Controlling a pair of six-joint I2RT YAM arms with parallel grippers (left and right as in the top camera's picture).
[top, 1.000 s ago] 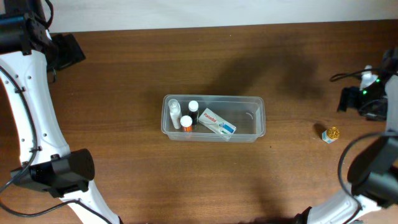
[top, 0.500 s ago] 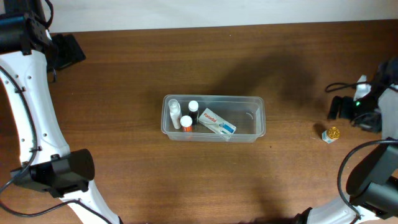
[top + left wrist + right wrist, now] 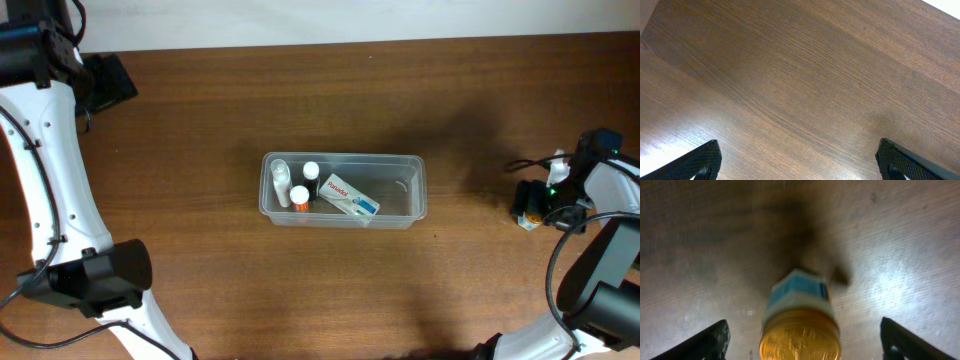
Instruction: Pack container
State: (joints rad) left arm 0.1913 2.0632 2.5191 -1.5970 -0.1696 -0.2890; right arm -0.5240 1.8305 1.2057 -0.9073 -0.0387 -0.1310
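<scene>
Your right gripper (image 3: 801, 347) has swung in from the right edge of the table (image 3: 200, 250) and come down over the one loose jar (image 3: 800, 305). Its two fingers (image 3: 715, 340) stand wide apart, one on each side of the jar, with bare wood showing in both gaps, so it is open and holds nothing. The jar stands upright between them (gold lid on top, blue and white label below, all blurred in the wrist view).

From above, the jar is mostly hidden under that gripper, well apart from the tub (image 3: 400, 158), on its right side.

The single clear tub sits in the middle of the table, long side running left to right. Inside you have four things: three small bottles (image 3: 278, 173) crowded at its left end, and one box (image 3: 350, 197) lying slantwise just beside them. The right end of the tub is bare.

Your left gripper (image 3: 802, 167) is also open, both fingers spread over plain wood at the far left corner, well away from the tub.
</scene>
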